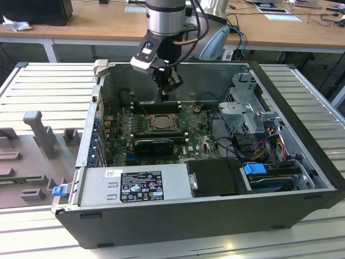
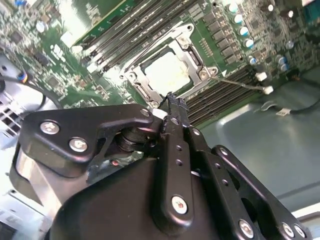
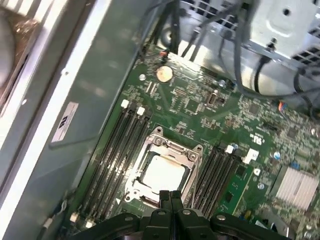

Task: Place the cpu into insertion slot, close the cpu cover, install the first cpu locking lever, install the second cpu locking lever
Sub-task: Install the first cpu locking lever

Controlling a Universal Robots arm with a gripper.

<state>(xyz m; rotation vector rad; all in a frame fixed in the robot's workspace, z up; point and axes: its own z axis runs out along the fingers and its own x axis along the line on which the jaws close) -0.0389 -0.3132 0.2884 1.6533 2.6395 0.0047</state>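
Observation:
The cpu [image 3: 162,172] lies flat in the insertion slot [image 1: 160,122], its pale metal top showing through the window of the cpu cover [image 3: 194,159]. The cover lies down over the chip as a silver frame. In the second wrist view the cpu [image 2: 167,72] and cpu cover [image 2: 194,56] show the same, and a thin metal lever rod [image 2: 240,84] runs out from one corner of the socket. My gripper [image 1: 167,89] hangs above the socket's far edge inside the case. Its fingertips [image 3: 170,196] are pressed together with nothing between them.
Long black memory slots [image 3: 112,150] flank the socket on both sides. A black card [image 1: 153,144] lies in front of it. The drive cage [image 1: 250,110], cables [image 1: 269,140] and power supply [image 1: 140,186] fill the case, whose metal walls [image 1: 210,75] surround the board.

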